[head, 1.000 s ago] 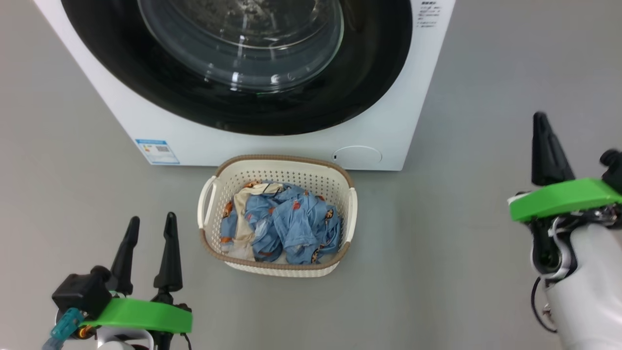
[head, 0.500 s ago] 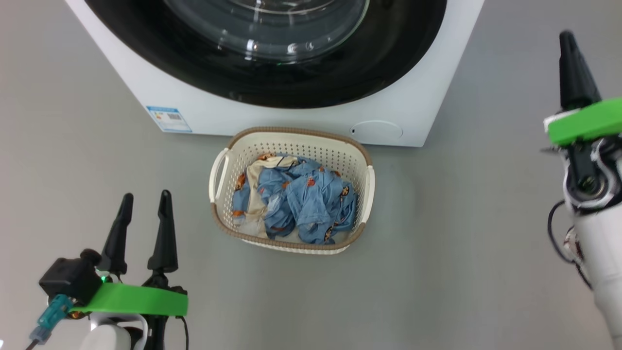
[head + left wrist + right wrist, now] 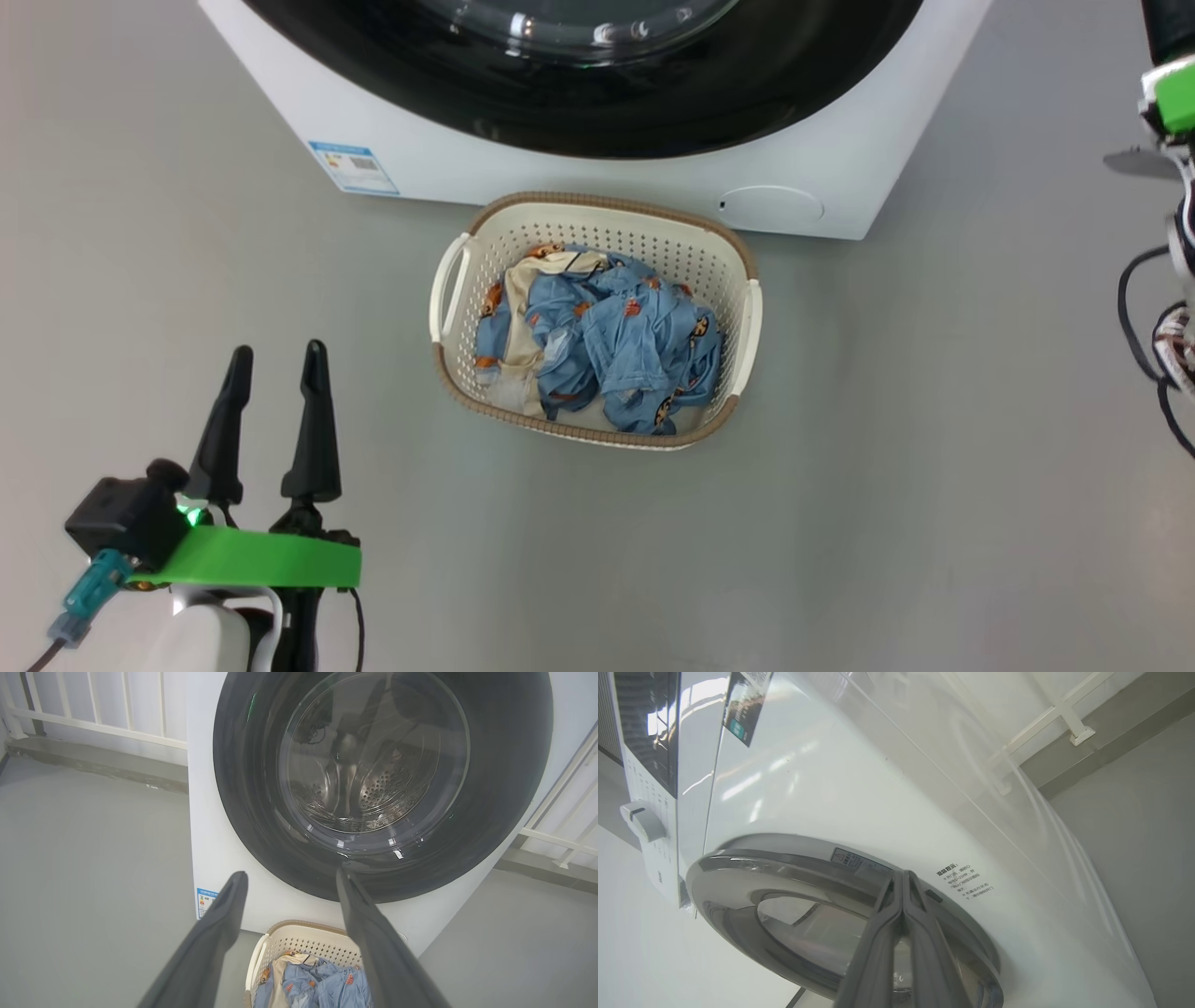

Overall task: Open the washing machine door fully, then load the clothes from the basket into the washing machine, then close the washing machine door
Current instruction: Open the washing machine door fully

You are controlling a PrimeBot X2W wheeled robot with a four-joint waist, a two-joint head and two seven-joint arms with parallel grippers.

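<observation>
Pressed together and empty, the right jaws should catch the washing machine door (image 3: 243, 788) at its rim; left jaws gape empty.

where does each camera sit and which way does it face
Head view: on the head, looking down at the basket of clothes before the washing machine; open left gripper lower left, right arm far right.
Left wrist view: on that wrist, facing along the left gripper at the washing machine door.
Right wrist view: on that wrist, facing along the shut right gripper at the door's rim, side-on.
Head and left wrist views share the basket and clothes.
</observation>
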